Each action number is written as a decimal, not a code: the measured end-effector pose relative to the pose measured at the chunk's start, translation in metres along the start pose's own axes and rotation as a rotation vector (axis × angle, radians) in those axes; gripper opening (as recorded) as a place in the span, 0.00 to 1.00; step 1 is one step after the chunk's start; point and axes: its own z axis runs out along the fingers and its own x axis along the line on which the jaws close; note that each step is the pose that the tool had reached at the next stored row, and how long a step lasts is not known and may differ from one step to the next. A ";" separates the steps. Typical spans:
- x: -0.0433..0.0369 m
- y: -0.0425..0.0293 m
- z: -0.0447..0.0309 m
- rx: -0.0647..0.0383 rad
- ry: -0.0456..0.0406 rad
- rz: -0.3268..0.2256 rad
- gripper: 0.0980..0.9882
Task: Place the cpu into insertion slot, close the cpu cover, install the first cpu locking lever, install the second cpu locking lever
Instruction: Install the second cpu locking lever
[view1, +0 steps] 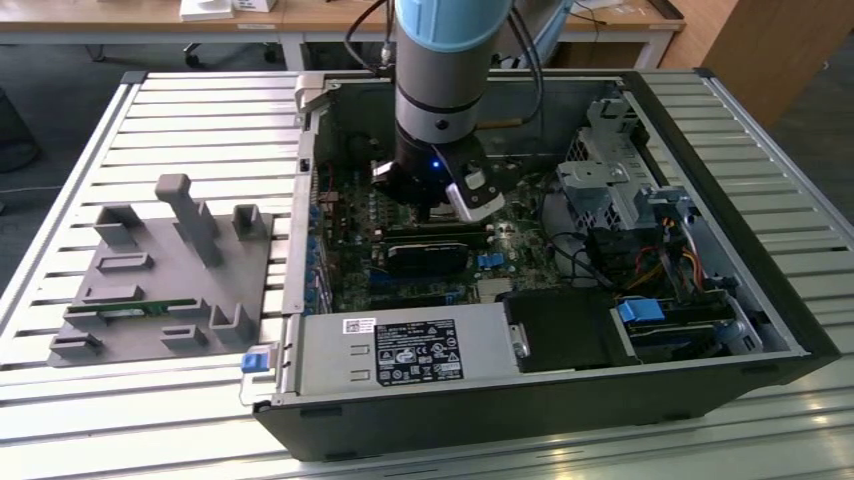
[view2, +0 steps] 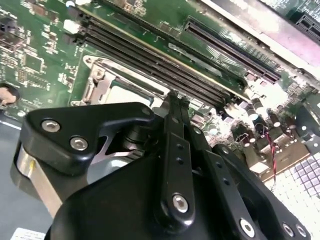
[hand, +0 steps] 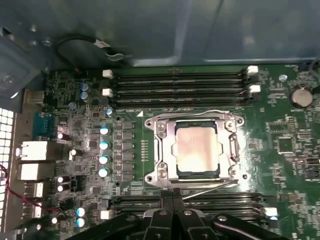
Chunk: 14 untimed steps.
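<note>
Arm is reaching down into an open computer case (view1: 694, 400) lying on its side on a slatted metal surface (view1: 200, 110). Gripper (view1: 441, 215) is hovering over the middle of the green motherboard (view1: 400, 290), just above a black card (view1: 427, 257).

In the first wrist view, the cpu (hand: 196, 148) is sitting in the insertion slot (hand: 177, 172), its dull silvery-beige face showing through the cut-out centre. The cpu cover (hand: 165, 150) is lying flat over it, framing the chip on all sides. A thin locking lever (hand: 207, 189) is running slanted along the slot's edge nearest the gripper; a second wire lever (hand: 187, 113) is lying along the opposite edge, beside the long black memory slots (hand: 180, 85). Whether either lever is hooked down, cannot tell.

Fingers (hand: 169, 197) are drawn together, tips touching with no gap, holding nothing; they are poised just beside the slanted lever. In the second wrist view the same closed fingers (view2: 176, 107) are standing in front of the socket's metal rim (view2: 100, 80).

On the exterior view's left, a grey fixture block (view1: 160, 280) is resting on the surface, close beside the case.
</note>
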 end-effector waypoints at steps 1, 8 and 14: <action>0.0007 -0.0004 0.0015 0.000 0.0002 0.000 0.01; 0.0013 -0.0061 0.0078 -0.027 0.0015 0.000 0.01; 0.0056 -0.0140 0.0063 -0.046 0.0022 0.000 0.01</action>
